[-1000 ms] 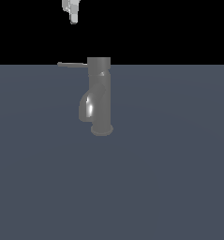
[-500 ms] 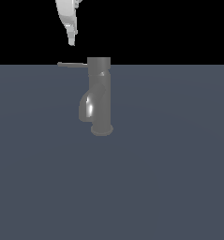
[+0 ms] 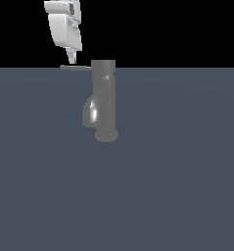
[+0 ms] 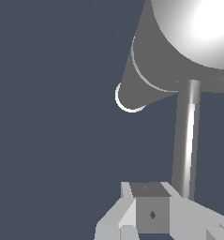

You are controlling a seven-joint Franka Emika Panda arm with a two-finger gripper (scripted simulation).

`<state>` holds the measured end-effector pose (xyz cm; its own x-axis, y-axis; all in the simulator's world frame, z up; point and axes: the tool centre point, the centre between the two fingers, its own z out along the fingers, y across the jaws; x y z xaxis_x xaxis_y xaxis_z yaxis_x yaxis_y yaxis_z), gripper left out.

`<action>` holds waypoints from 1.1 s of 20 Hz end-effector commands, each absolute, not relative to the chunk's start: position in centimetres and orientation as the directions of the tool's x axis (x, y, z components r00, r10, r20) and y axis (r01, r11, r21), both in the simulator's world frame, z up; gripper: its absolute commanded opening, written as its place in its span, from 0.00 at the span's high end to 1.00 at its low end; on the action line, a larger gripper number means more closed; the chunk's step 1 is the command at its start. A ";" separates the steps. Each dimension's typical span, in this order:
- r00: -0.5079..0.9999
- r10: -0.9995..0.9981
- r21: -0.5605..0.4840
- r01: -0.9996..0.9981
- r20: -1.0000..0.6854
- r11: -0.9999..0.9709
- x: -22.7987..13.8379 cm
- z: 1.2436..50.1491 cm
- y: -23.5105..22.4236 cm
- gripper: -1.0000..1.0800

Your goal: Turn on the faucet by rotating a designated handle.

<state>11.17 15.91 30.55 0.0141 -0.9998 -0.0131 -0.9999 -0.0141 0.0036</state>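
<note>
Faucet (image 3: 105, 100) stands upright on the slate-grey tabletop (image 3: 177, 186), roughly mid-scene, spout curving toward the exterior view's left. Handle (image 3: 76, 67) projects sideways from the cap toward that same side, level with the tabletop's far edge. End effector (image 3: 72, 61) hangs directly above the handle's outer half, tip just beside or touching it; finger spread: cannot tell. Wrist view: handle (image 4: 186, 140) runs alongside the end effector (image 4: 151, 213). Open tabletop on every side of the faucet base.
</note>
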 end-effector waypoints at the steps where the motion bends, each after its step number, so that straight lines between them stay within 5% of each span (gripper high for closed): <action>1: -0.019 -1.000 0.002 -1.000 -0.008 0.019 11.7 29.7 16.3 1.00; 22: -0.063 -0.998 0.001 -0.998 0.000 0.063 10.5 28.4 17.0 1.00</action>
